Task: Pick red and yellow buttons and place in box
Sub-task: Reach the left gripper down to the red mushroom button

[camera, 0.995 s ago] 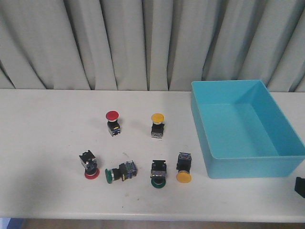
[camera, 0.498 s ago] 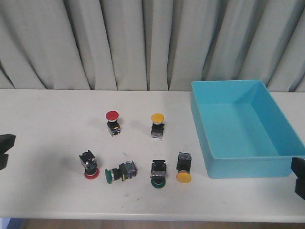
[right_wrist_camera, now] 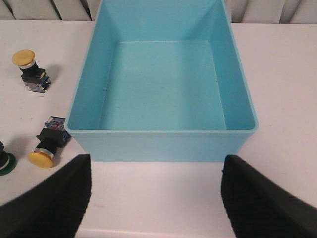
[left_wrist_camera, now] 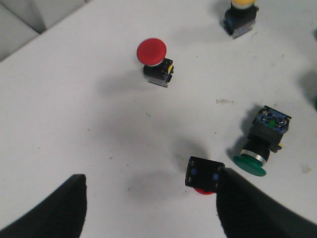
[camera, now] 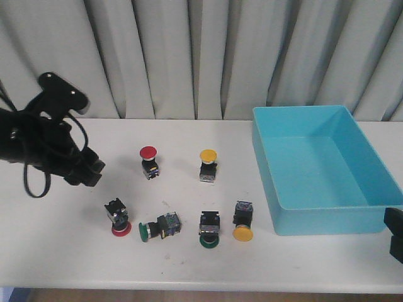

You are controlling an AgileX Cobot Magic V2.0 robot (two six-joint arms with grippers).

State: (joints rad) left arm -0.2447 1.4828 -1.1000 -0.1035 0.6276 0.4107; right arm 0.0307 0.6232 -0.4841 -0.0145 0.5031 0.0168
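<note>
**Left arm over the desk, six switches still out, box empty**

Nearest the robot, the right gripper [right_wrist_camera: 154, 196] hangs above the near right edge of the desk [camera: 56, 251], just in front of the box; its jaws stand wide apart with nothing between them. In the near row are four switches: an upside-down red button [camera: 118, 217] at the left, then a green switch [camera: 158, 228] on its side, a second green switch [camera: 210, 229] upside down, and a tipped yellow button [camera: 242, 222] closest to the box. The left gripper [left_wrist_camera: 148, 210] hangs above the desk at the left, beyond the upside-down red button, jaws spread open and empty. Farther back, an upright red button [camera: 149, 162] and an upright yellow button [camera: 208, 165] stand side by side, well apart. The turquoise box [camera: 378, 217] fills the right side of the desk and holds nothing. A pleated curtain [camera: 189, 56] hangs behind.
</note>
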